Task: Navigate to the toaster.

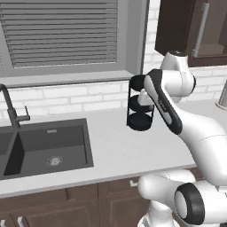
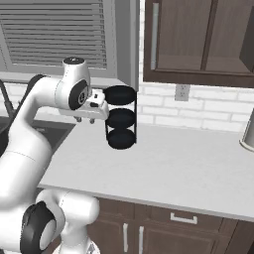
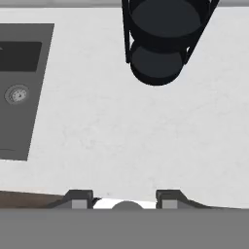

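The toaster is out of view. My gripper [image 3: 124, 199] is open, its two dark fingertips [image 3: 80, 198] spread wide with nothing between them, and it points down at the white counter [image 3: 121, 131]. In the right base view the gripper [image 2: 84, 119] hangs above the counter, just left of a black three-tier round rack [image 2: 121, 118]. That rack [image 1: 140, 108] stands by the brick back wall, partly behind my arm in the left base view.
A dark sink [image 1: 48, 146] with a dark faucet [image 1: 11, 108] lies to the left. A silver-grey object [image 2: 246, 131] is cut off by the right edge. Dark wall cabinets [image 2: 198, 39] hang above the counter [image 2: 173, 173], and a wall outlet [image 2: 182, 92] sits below them.
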Available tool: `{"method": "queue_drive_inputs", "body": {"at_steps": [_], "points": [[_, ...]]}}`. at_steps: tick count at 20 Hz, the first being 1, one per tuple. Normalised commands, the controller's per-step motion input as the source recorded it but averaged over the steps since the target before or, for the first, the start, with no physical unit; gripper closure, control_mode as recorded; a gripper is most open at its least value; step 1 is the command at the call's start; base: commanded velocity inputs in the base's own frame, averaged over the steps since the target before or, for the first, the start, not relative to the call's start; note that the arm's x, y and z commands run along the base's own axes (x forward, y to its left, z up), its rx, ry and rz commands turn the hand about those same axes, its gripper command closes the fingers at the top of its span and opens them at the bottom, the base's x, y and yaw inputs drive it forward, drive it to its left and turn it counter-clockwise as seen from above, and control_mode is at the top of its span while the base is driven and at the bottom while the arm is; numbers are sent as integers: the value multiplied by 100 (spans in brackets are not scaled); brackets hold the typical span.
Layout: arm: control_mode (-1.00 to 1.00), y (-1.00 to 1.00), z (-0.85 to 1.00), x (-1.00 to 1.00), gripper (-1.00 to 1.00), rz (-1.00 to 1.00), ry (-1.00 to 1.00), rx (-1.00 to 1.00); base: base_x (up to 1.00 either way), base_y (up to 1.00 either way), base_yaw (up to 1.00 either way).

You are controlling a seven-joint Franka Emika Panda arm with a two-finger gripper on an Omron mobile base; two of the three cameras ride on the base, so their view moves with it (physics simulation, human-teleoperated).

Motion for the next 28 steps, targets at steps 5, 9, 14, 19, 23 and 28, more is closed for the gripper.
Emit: {"method": "queue_drive_inputs", "body": {"at_steps": [5, 9, 14, 19, 23, 28], "points": [[-100, 0, 0, -61, -100, 0, 0, 0, 0, 0, 0], [-100, 0, 0, -89, -100, 0, -3, 0, 0, 0, 0], [-100, -8, 13, -74, -100, -1, -6, 0, 0, 0, 0], [-100, -18, 20, -35, -100, -3, -21, 0, 0, 0, 0], [-100, -18, 14, -17, -100, -1, -25, 0, 0, 0, 0], [100, -3, 2, -8, -100, -1, -11, 0, -28, 12, -1]]}}
